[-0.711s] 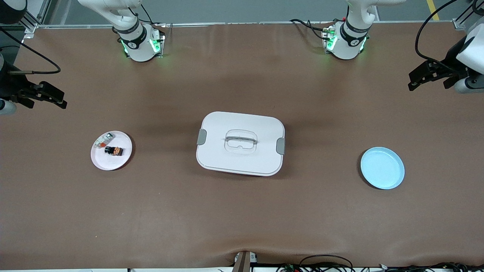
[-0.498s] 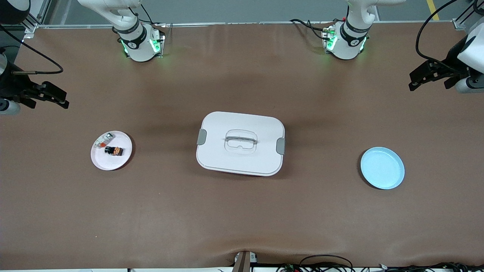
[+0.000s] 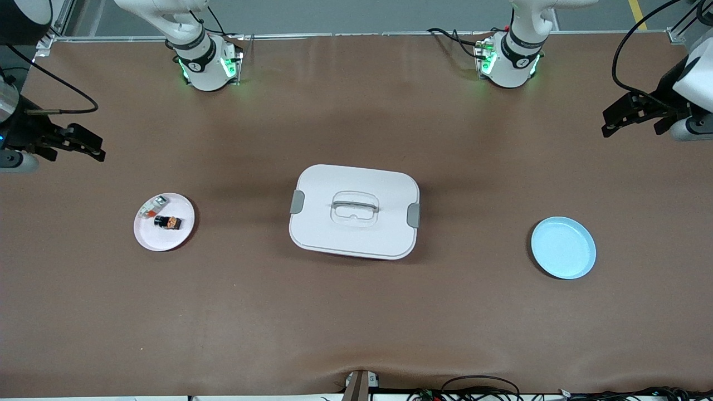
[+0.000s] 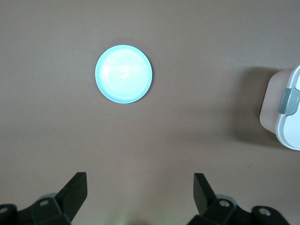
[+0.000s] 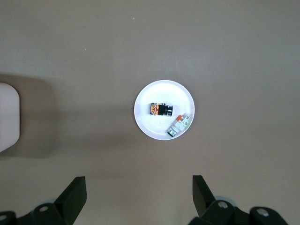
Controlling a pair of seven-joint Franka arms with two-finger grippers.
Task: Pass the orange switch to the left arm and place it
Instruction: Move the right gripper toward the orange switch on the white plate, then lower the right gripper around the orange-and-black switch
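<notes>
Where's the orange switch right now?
The orange switch lies on the pink plate toward the right arm's end of the table, beside a small white piece and apart from the box.

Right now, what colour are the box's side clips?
Grey, on a white box. One clip shows best in the left wrist view.

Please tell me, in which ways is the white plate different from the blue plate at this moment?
The white plate carries the orange switch and a small white piece; the blue plate carries nothing. The white plate lies toward the right arm's end of the table, the blue plate toward the left arm's end, with the box between them. Both are small, round and flat on the table.
</notes>
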